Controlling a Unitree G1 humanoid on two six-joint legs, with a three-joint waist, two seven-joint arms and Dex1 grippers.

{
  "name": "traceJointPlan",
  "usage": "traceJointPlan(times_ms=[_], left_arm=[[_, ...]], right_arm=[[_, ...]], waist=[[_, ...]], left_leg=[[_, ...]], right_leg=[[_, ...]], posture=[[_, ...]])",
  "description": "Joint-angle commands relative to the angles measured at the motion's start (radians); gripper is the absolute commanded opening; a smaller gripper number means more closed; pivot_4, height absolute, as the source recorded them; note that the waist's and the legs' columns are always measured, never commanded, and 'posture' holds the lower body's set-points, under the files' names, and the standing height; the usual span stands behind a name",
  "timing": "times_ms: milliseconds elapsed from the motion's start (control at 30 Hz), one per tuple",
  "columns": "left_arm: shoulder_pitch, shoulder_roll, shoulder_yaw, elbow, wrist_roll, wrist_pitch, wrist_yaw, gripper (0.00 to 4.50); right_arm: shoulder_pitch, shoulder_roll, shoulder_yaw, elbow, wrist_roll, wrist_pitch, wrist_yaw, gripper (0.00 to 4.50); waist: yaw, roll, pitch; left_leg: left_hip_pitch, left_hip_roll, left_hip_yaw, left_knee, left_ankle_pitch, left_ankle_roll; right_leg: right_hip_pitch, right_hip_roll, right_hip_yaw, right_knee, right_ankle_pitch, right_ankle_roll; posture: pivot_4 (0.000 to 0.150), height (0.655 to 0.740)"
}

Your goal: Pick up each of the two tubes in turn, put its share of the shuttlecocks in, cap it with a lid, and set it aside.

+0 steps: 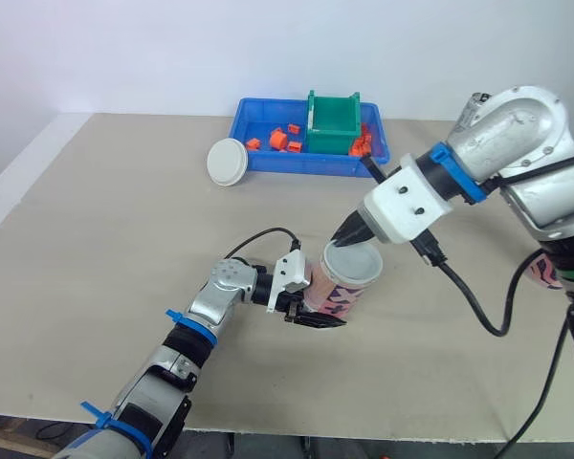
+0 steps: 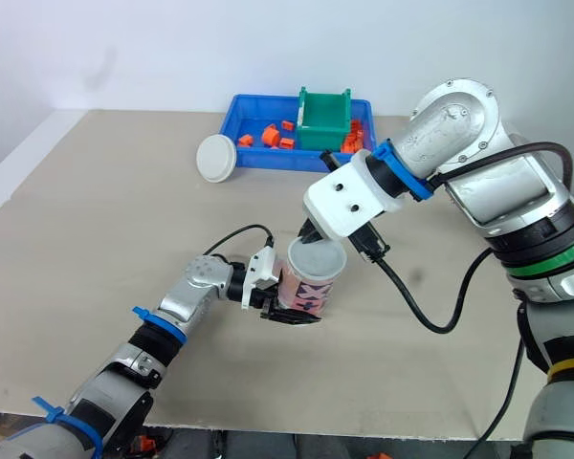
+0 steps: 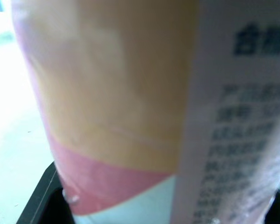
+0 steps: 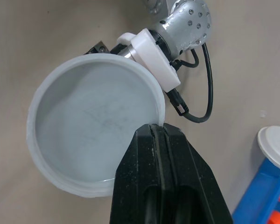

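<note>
At the middle of the table (image 1: 105,249), the left pincer (image 1: 316,311) is clamped round the pink tube (image 1: 340,292). The right pincer (image 1: 348,234), closed on the white lid's (image 1: 356,260) rim, sets it on top. Off-centre pressure could leave the lid cocked or tip the tube.

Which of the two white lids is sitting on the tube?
The lid the right gripper pinches, atop the tube in the left gripper; the other lid lies beside the blue tray.

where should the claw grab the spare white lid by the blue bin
Pinch the white lid by its rim, from above, on the edge away from the blue bin. It is a thin disc beside the bin's corner, so only the rim offers a hold.
</note>
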Motion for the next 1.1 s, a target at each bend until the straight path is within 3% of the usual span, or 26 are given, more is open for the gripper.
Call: traceJointPlan(times_ms=[33, 533, 833, 933, 1000, 1100], left_arm=[[0.038, 0.032, -0.023, 0.044, 0.037, 0.036, -0.006, 3.07], [0.034, 0.035, -0.025, 0.042, 0.035, 0.040, -0.006, 3.07], [0.035, 0.039, -0.025, 0.036, 0.030, 0.047, -0.005, 3.07], [0.036, 0.041, -0.023, 0.034, 0.028, 0.049, -0.005, 3.07], [0.036, 0.041, -0.023, 0.034, 0.028, 0.050, -0.005, 3.07], [0.035, 0.041, -0.022, 0.033, 0.028, 0.052, -0.005, 3.07]], right_arm=[[-0.057, 0.014, -0.068, 0.022, -0.003, 0.017, 0.041, 0.04], [0.047, -0.070, -0.081, -0.110, 0.050, 0.047, 0.041, 0.04], [0.077, -0.042, -0.108, -0.126, 0.020, 0.045, 0.041, 0.04], [0.105, -0.020, -0.111, -0.132, -0.006, 0.036, 0.035, 0.95], [0.120, -0.006, -0.115, -0.130, -0.020, 0.041, 0.033, 2.03], [0.116, 0.037, -0.125, -0.087, -0.066, 0.058, -0.014, 3.32]], waist=[[0.000, 0.000, 0.000], [0.002, -0.001, 0.000], [0.003, -0.001, 0.000], [0.003, -0.001, 0.000], [0.002, -0.001, -0.001], [0.001, -0.001, -0.001]], left_leg=[[0.000, 0.000, 0.000, 0.000, 0.000, 0.000], [0.001, 0.001, 0.000, -0.001, 0.000, 0.000], [0.001, 0.001, 0.000, -0.001, 0.000, 0.000], [0.001, 0.001, 0.000, -0.001, 0.000, 0.000], [0.001, 0.001, 0.000, -0.001, 0.000, 0.000], [0.003, 0.001, -0.001, -0.001, 0.000, 0.000]], right_leg=[[0.000, 0.000, 0.000, 0.000, 0.000, 0.000], [0.001, 0.001, 0.000, 0.000, -0.001, -0.001], [0.001, 0.001, 0.000, 0.000, -0.001, -0.001], [0.001, 0.001, -0.001, 0.000, -0.001, -0.001], [0.001, 0.001, -0.001, 0.000, -0.001, -0.001], [0.002, 0.001, -0.001, 0.001, -0.001, -0.001]], posture=[[0.150, 0.7355], [0.150, 0.7355], [0.150, 0.7355], [0.150, 0.7355], [0.150, 0.7355], [0.150, 0.7355]])
